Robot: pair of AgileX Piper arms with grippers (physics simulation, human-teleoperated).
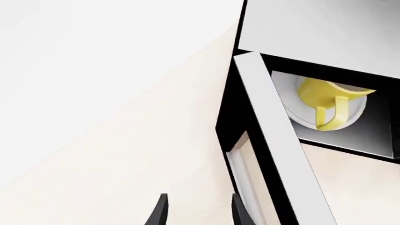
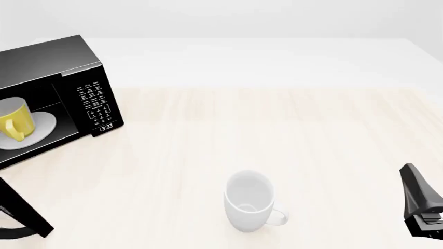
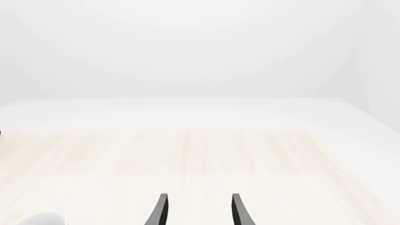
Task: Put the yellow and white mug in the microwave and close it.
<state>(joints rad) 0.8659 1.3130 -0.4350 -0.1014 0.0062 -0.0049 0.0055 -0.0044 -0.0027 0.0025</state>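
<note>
inside the microwave [image 2: 76, 72], door open, the yellow and white mug [image 2: 15, 122] sits on the turntable plate [image 2: 43, 124]; left gripper [image 1: 196, 211] and right gripper [image 3: 196, 211] both have jaws apart, holding nothing.

The microwave [image 2: 52, 65] has a smooth black casing with a soft sheen, and its top reflects light as a grey gradient. Inside it, the yellow and white mug [image 2: 15, 124] looks glossy, like glazed ceramic, on a smooth white plate [image 2: 43, 124]. In front of the microwave, the table [image 2: 277, 129] shows pale, matt wood grain. The white mug [image 2: 249, 206] on it looks smooth and satiny.
</note>
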